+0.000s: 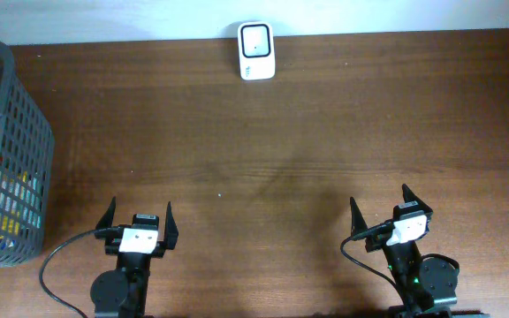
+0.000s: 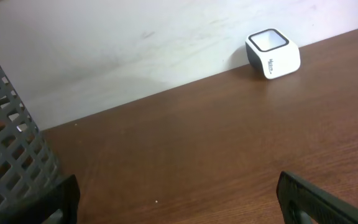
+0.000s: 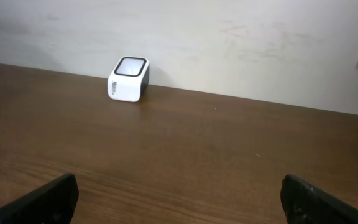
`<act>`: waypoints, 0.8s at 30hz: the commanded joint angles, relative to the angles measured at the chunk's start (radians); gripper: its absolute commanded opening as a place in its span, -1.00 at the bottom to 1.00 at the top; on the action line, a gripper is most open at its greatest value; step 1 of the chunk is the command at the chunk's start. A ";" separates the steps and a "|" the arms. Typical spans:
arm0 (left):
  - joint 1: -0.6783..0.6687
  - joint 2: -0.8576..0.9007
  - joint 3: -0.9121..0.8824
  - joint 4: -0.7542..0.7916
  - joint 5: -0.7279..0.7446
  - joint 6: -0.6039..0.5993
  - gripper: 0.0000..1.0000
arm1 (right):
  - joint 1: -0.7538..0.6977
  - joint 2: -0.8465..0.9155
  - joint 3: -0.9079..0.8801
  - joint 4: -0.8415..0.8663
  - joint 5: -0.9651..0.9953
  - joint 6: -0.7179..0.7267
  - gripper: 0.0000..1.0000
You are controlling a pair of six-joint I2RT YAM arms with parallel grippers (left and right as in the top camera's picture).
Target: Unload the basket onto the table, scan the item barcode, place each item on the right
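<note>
Brown wood of the table (image 1: 263, 150) stretches ahead of both claws. The left claw (image 1: 140, 208) has its jaws spread wide with nothing between them, and the right claw (image 1: 379, 196) is just as wide and just as empty.

The white scanner (image 1: 256, 50) sits far ahead of both, off to the right of the left claw and off to the left of the right claw. It stands at the table's far edge by the wall, its dark-framed window facing up.

A grey mesh basket (image 1: 25, 132) stands close on the left claw's left side, well apart from the right claw. The items (image 1: 9, 212) to scan seem to lie inside it. Yellow, white, blue and red patches show through the mesh, too hidden to name or to show a barcode.

They are probably small, light packaged goods, possibly with slick wrap that slips or thin card that dents. The left claw looks better placed to reach in over the rim from above. It should take one piece by its narrow sides, gently but firmly, leaving the printed face free to turn toward the scanner window.
</note>
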 commanded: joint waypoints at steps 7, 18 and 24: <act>-0.003 -0.008 -0.007 0.002 -0.003 0.015 0.98 | -0.005 -0.011 -0.009 0.000 -0.005 -0.003 0.96; -0.003 -0.008 -0.007 0.002 0.008 0.015 0.98 | -0.005 -0.011 -0.009 0.000 -0.005 -0.003 0.96; -0.003 -0.008 -0.007 0.012 0.105 0.014 0.98 | -0.005 -0.011 -0.009 0.000 -0.005 -0.003 0.96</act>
